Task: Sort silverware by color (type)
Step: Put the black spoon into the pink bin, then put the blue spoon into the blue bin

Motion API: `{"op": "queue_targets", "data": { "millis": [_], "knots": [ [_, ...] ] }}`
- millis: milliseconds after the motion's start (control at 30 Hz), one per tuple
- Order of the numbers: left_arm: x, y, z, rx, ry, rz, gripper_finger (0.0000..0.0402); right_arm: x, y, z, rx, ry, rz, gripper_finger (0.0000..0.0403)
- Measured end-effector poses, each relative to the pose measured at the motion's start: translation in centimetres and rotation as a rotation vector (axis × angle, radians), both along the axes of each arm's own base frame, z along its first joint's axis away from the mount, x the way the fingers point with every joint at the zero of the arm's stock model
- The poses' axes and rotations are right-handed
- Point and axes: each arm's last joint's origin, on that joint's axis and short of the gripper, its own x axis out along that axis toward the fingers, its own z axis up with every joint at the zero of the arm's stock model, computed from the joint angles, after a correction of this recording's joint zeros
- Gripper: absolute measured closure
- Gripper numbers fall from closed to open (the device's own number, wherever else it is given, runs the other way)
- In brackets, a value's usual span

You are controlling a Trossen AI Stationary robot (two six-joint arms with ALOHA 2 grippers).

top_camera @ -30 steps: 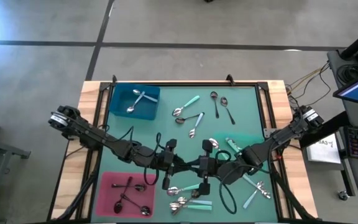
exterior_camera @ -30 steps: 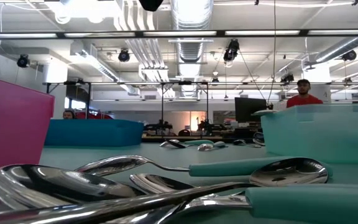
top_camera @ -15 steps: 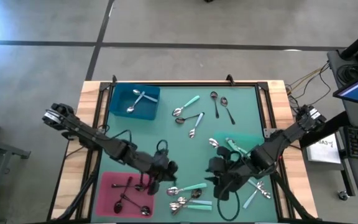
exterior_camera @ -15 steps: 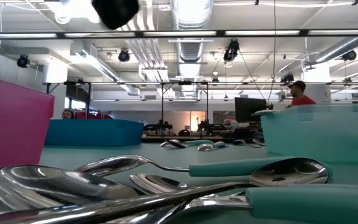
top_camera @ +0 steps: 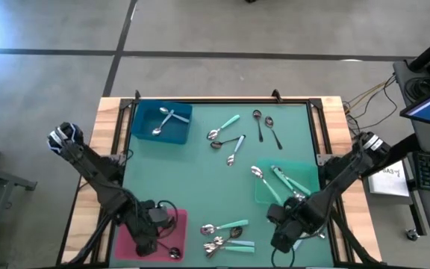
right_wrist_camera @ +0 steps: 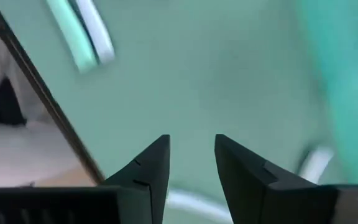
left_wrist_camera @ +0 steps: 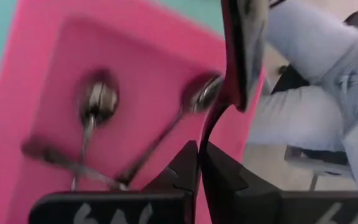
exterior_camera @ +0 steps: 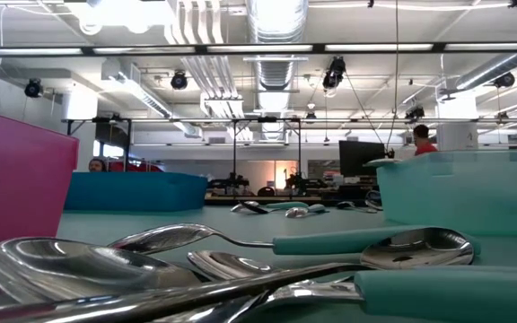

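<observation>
The green table mat carries scattered spoons at lower centre. The left gripper, at lower left over the pink tray, pinches a black-handled spoon. The right gripper, lower right, gapes empty.

A big open lab hall: exposed ceiling ducts, strip lights, rigs and monitors, people working behind the table.
</observation>
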Motion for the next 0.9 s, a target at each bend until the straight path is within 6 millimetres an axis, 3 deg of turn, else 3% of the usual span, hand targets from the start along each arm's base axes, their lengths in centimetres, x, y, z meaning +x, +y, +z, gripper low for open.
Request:
{"op": "queue_targets", "data": {
  "millis": [200, 467, 667, 900],
  "knots": [
    [-0.2, -0.3, -0.3, -0.021, 0.049, 0.017, 0.0391, -1.2, 0.8, -3.3, 0.081, 0.236, 0.009, 0.0291],
    [-0.3, -0.5, -0.2, -0.048, 0.069, -0.056, 0.0332, -2.7, 2.5, -5.6, 0.143, 0.421, 0.141, 0.0273],
    [0.5, -0.5, 0.9, -0.004, -0.069, -0.146, 0.0301, -2.7, 3.5, -6.2, 0.155, 0.368, 0.299, 0.0267],
    [1.4, -0.8, 3.5, 0.035, -0.221, -0.202, 0.0297, -2.6, 3.7, -7.6, 0.146, 0.317, 0.462, 0.0285]
  ]
}}
